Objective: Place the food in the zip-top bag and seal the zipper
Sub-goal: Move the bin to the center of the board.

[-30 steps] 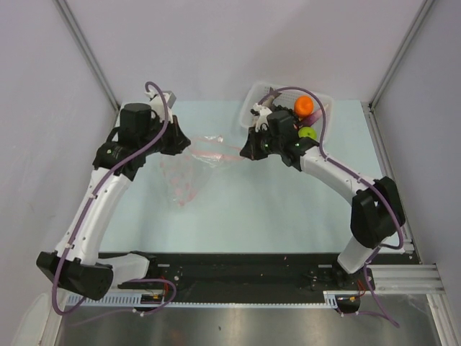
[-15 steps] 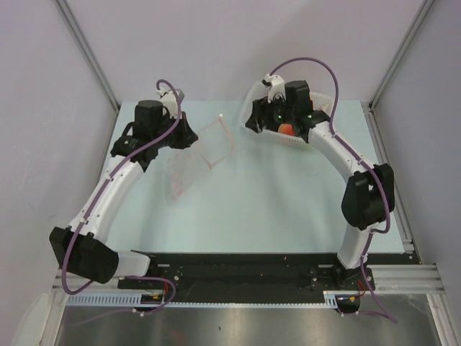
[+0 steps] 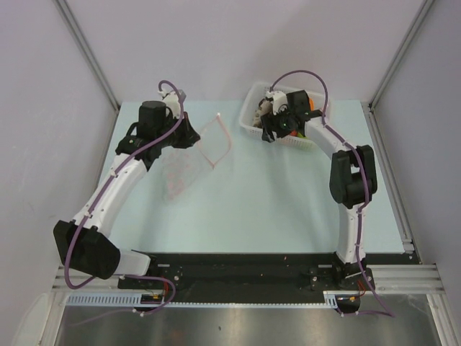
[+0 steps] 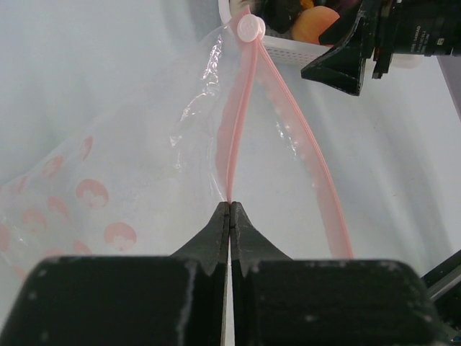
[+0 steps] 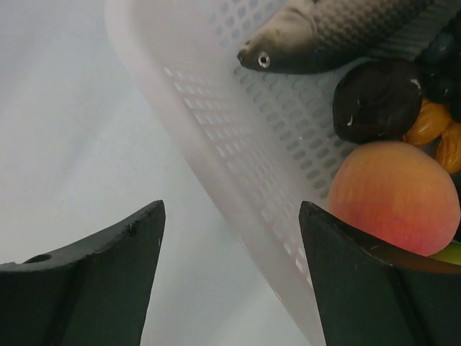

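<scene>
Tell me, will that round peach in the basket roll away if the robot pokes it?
Probably not far. The peach looks round and smooth, so it could roll freely, but it sits packed beside the basket wall and other toy food. Its smooth skin might slip when pinched.

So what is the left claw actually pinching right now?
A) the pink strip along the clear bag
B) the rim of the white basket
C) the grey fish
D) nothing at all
A: in the left wrist view the left gripper is shut on the pink zipper of the clear zip-top bag, while the grey fish lies in the white basket.
</scene>
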Robot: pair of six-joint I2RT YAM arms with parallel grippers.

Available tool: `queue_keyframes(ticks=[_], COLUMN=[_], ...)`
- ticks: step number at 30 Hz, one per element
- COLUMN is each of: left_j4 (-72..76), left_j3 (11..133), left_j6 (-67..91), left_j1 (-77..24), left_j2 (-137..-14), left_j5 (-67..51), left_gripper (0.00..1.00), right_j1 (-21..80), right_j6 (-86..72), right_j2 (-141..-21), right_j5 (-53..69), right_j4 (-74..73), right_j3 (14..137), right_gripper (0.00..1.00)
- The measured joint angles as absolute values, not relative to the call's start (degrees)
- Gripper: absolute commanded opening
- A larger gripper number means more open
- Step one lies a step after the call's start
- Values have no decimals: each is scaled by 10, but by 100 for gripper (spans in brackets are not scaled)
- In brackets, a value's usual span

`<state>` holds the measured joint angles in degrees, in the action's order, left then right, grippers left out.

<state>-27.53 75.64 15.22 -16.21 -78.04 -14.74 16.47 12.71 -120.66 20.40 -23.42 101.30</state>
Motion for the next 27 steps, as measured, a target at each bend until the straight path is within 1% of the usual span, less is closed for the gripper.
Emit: queue_keyframes(ticks=[3,5,9,12,16,19,21,23,27], left_j4=[-274,-274,-274,-272,-270,-270,-270,-270,-269], left_j3=[755,754,754,753,749,743,738,735,734], left_j6=[152,152,152,152,152,151,150,150,150], left_j1=[-162,-162,-162,-162,-162,-162,-162,-163,-170], left_j2=[-781,-782,-784,-785,-785,-785,-785,-785,-785], left_j5=[-147,-146,-142,-142,-142,-142,-142,-142,-142], left_gripper=[0,0,0,0,0,0,0,0,0], right_j1=[159,153,141,128,100,79,67,60,61], right_j6=[162,183,231,279,368,460,510,549,543], right_j2=[-1217,-1218,-1214,-1185,-1134,-1094,-1072,-1053,-1043], right_j5=[203,201,225,234,251,268,274,279,295], right_j4=[-255,-263,-281,-297,-343,-387,-413,-440,-474], right_j3=[1013,1014,1009,974,919,878,854,836,842], right_gripper=[44,38,34,29,30,34,55,79,89])
